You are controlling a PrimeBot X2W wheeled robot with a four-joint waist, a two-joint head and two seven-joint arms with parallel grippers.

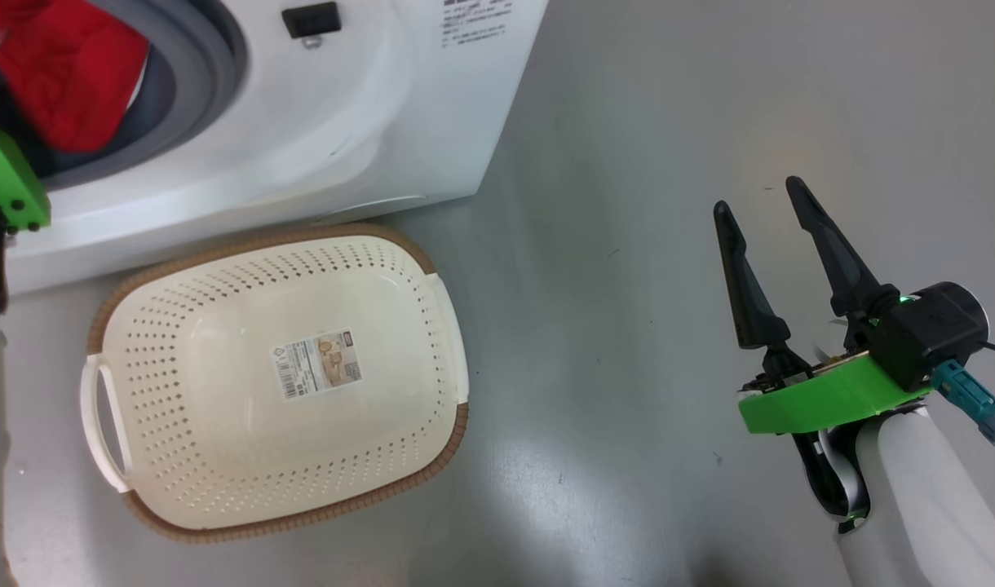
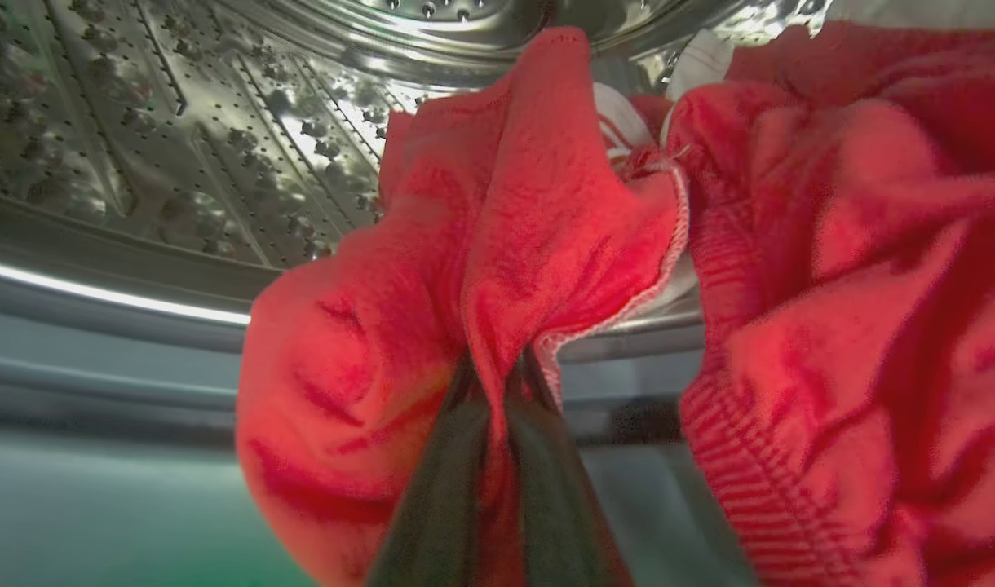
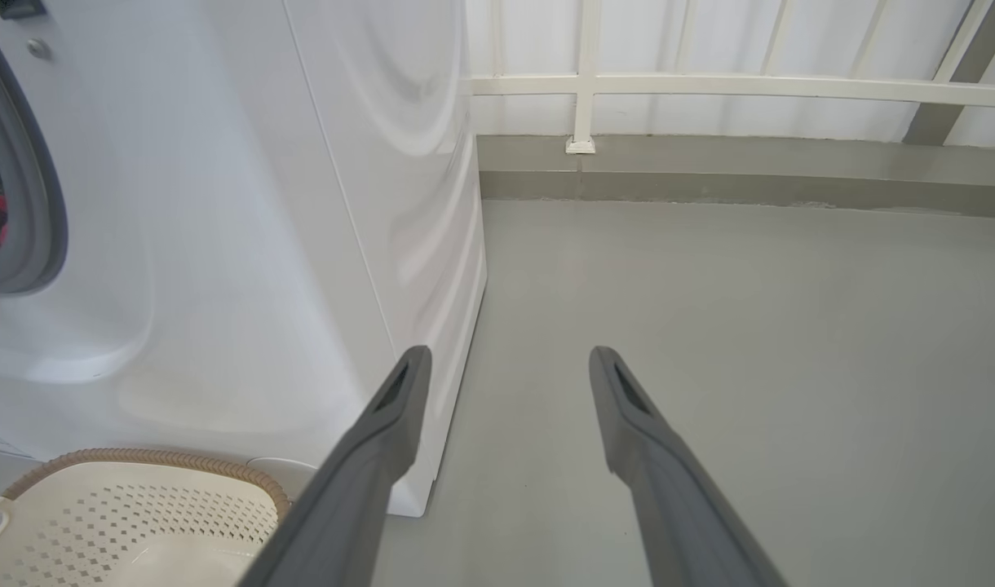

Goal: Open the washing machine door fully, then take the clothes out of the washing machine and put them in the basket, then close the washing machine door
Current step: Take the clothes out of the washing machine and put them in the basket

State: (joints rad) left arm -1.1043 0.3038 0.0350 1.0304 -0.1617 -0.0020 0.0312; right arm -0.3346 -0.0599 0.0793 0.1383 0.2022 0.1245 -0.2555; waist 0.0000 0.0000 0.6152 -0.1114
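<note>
Left gripper: jaws pinched almost together on a fold of the red garment. Fabric is bunched over both fingers and the tips are buried in it. The grip sits at the mouth of the perforated steel drum, just above the grey rubber ring. More red cloth hangs beside it.

Step in hand: unloading, grasp made, nothing in the basket yet. The basket is on the floor right by the washing machine front, below the opening.

Next move, my read: pull out over the ring lip, swing down over the basket, release. Risk is the neighbouring cloth dragging along.

Right gripper: wide open, empty, over bare floor well off to the side.
</note>
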